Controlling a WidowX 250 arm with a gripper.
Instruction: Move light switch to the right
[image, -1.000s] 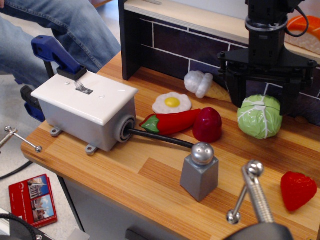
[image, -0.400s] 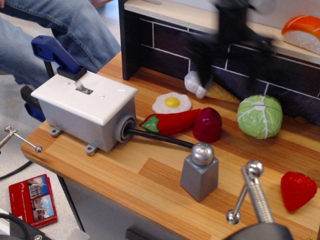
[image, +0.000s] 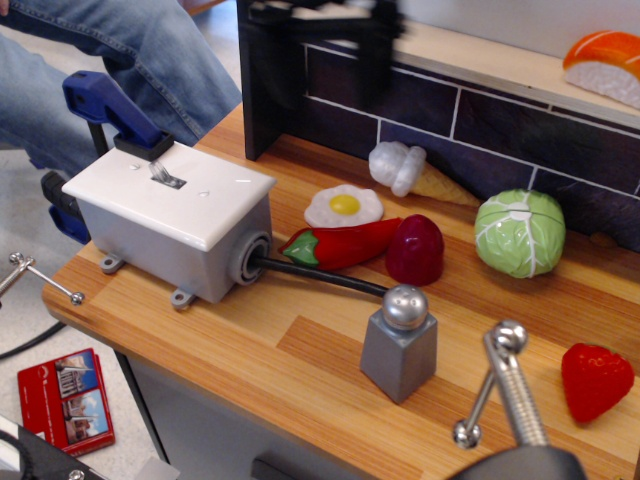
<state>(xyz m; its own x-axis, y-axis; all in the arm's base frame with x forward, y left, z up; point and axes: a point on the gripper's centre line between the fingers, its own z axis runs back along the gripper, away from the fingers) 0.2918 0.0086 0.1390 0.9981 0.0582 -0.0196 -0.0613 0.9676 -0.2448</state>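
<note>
The light switch (image: 163, 172) is a small silvery toggle lever sticking out of a glossy white plate (image: 200, 195) on a grey electrical box (image: 165, 245) at the left end of the wooden table. My gripper (image: 320, 40) is a motion-blurred dark shape at the top of the view, in front of the dark tiled back wall. It is high above the table, to the right of and behind the switch. One dark finger (image: 375, 60) shows, and the jaws look spread wide and empty.
A blue clamp handle (image: 105, 108) stands just behind the box. A fried egg (image: 344, 206), red chili (image: 340, 243), cabbage (image: 520, 233), grey salt shaker (image: 400, 345), strawberry (image: 596, 380) and a metal clamp screw (image: 510, 385) fill the right side. A person's jeans leg (image: 120, 45) is at the back left.
My gripper has swept fast to the left along the back wall, from above the cabbage to above the table's left half. The switch and the other objects have not moved.
</note>
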